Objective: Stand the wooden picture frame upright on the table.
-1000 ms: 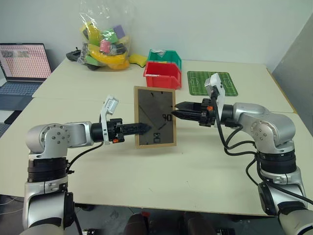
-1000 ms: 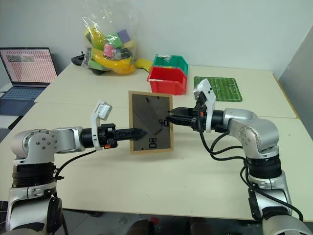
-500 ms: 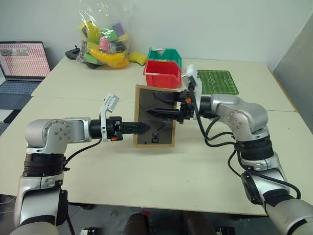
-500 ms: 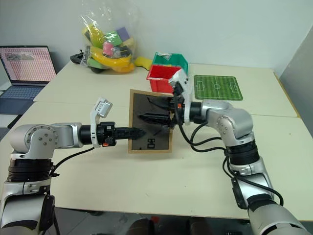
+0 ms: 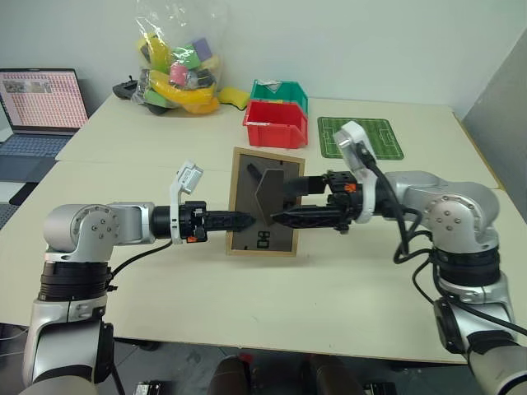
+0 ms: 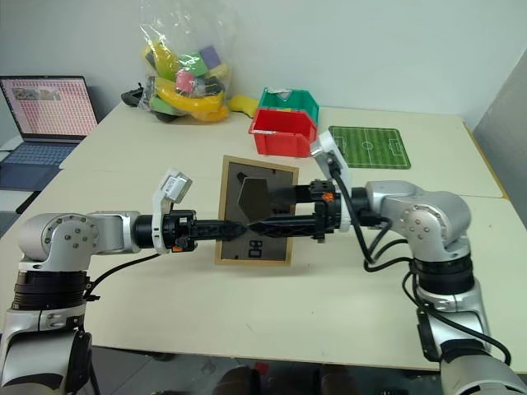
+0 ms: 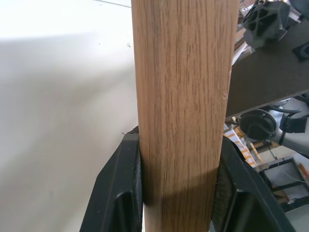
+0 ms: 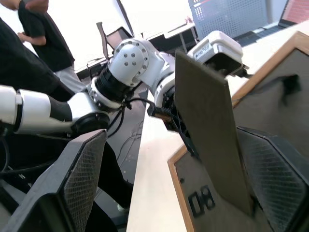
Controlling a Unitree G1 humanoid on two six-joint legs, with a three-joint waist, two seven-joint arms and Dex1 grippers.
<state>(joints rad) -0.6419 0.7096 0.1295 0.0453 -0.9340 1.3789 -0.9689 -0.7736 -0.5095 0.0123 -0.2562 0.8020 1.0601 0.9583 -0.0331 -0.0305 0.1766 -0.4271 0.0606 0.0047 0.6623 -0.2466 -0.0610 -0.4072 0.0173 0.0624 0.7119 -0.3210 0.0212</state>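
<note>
Swinging out from the dark backing now is the fold-out stand (image 5: 269, 194), where a second ago we were seeing that backing flat, and our right gripper (image 5: 290, 203) has gone from pinching the frame's right edge to reaching across its back with fingers spread wide, one behind the stand and one in front, gripping nothing. The wooden picture frame (image 5: 265, 216) itself is sitting a touch lower and more tilted than it was, its back facing us.

Our left gripper (image 5: 244, 220) is clamping the frame's left edge; in the left wrist view we are seeing the light wood (image 7: 182, 111) squeezed between the two black fingers (image 7: 119, 188). The frame is being held upright in the middle of the table (image 5: 329, 288), its lower edge down at the tabletop, though we cannot tell whether it is touching.

Around us, the cream table is running wide, with a seam crossing it behind the frame. Far back we are looking at a red bin (image 5: 275, 126) with a green bin (image 5: 280, 91) just behind it, a green football-pitch mat (image 5: 360, 137) to their right, and a clear bag of colourful toys (image 5: 176, 70) to their left. A laptop (image 5: 39, 111) is glowing on a side desk at far left. A person in black (image 8: 46, 36) is standing in the background of the right wrist view.
</note>
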